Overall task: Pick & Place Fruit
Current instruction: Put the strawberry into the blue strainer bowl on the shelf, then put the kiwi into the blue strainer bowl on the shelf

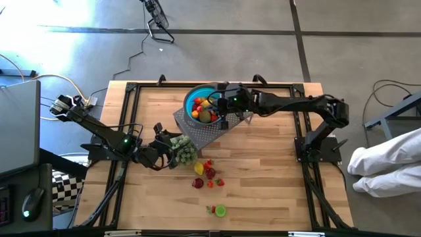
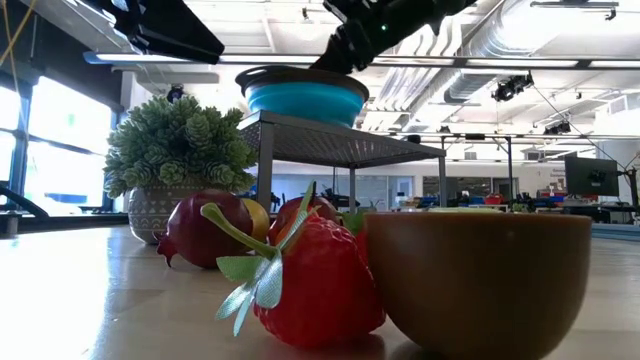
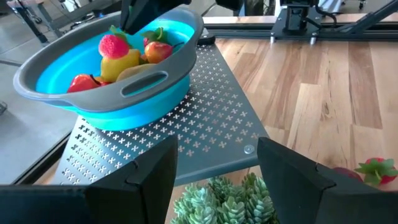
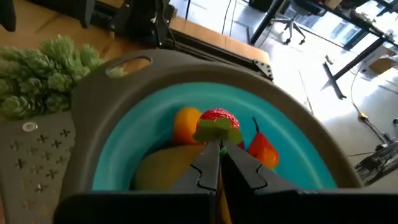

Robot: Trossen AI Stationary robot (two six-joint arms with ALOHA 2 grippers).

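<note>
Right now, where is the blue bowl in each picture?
High view: blue bowl top middle.
Low view: bowl up on the metal stand.
Left wrist view: upper left.
Right wrist view: fills the middle.
Shared landmark: the stand.

The dark, six-joint right arm stretches across from the right with its two-finger hand [image 4: 214,163] pressed fully together and pointing mostly sideways, while the dark left arm is raised, its hand [image 3: 214,171] held with fingers [image 3: 149,177] spread apart.
</note>
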